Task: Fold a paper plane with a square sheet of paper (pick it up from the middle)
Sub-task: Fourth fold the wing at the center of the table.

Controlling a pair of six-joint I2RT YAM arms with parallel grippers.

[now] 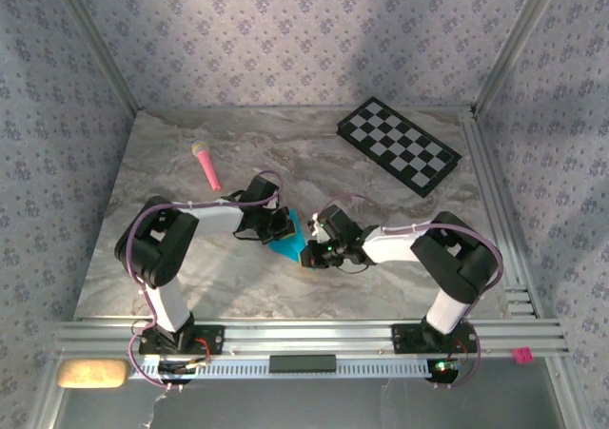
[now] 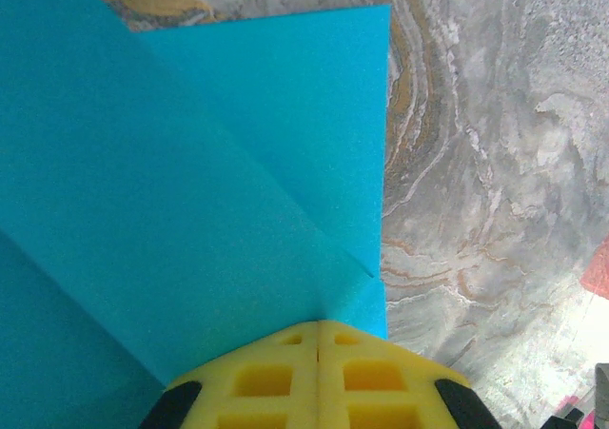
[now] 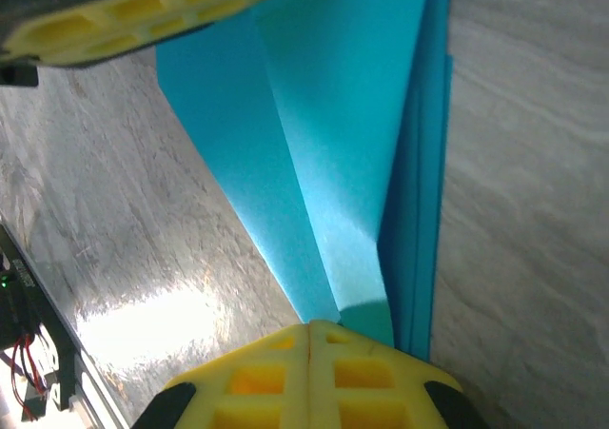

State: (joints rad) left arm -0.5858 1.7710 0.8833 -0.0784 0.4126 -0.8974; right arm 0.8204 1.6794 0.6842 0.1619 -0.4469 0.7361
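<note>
Blue paper lies around the middle of the table, a bit toward the near edge, well clear of the checkerboard at the far right corner and the pink stick toward the far left. It is partly folded: diagonal flaps are laid over each other in the left wrist view, and stacked layers show along one long edge in the right wrist view. It is not a finished plane yet, I'd say mid-fold. The left gripper is fully closed, its yellow tips together at a corner of the paper where a flap ends. The right gripper is also fully closed, its tips at the narrow end of a fold. Can't tell whether either one has paper nipped between the tips or just presses on top. The two grippers sit on opposite sides of the paper, close together. Handling guess: the paper is very light, thin and floppy, it slides easily on the smooth table, and it creases or tears if dragged. The layered folds are stiffer than the single ply. Best hold is probably a pinch on the thick folded edge or the centre crease, not a loose corner, with the other tip pinning it so it doesn't skate.
</note>
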